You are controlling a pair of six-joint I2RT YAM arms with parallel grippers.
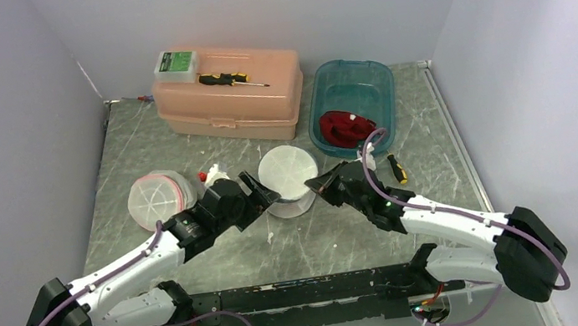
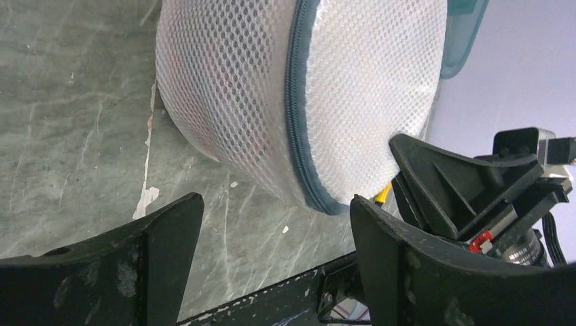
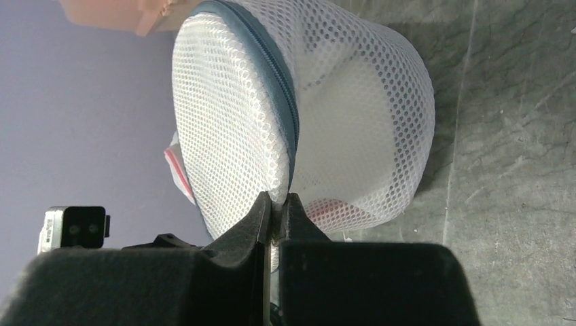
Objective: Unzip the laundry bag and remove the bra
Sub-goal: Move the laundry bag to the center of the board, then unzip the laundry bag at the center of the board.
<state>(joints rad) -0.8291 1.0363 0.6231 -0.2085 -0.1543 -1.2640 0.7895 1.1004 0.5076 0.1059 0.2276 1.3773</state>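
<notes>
Well, nearest to me, my left gripper is spread wide and grips nothing. Its fingers straddle bare desk just short of the laundry bag. My right gripper is clenched, its tips pressed together on the zip where it runs round the bag's rim. I take it the pull tab is between them, though the fingers hide it.

The bag stands upright in the middle of the desk, between my two grippers. Every stretch of zip I can see is closed, so I judge the unzipping has barely begun. Next I should draw the pull round the rim. My left fingers should close on the mesh wall first, or the light bag will likely turn or slide with the pull.

Only my right wrist view looks through the mesh: a pale shape sits inside, probably the bra, though I cannot be sure. My left wrist view shows the shut zip along the near side instead.

The overhead view shows the rest. A second mesh bag lies toward the left edge and a pink toolbox sits at the far edge. A teal tub holding something red stands toward the far right corner.
</notes>
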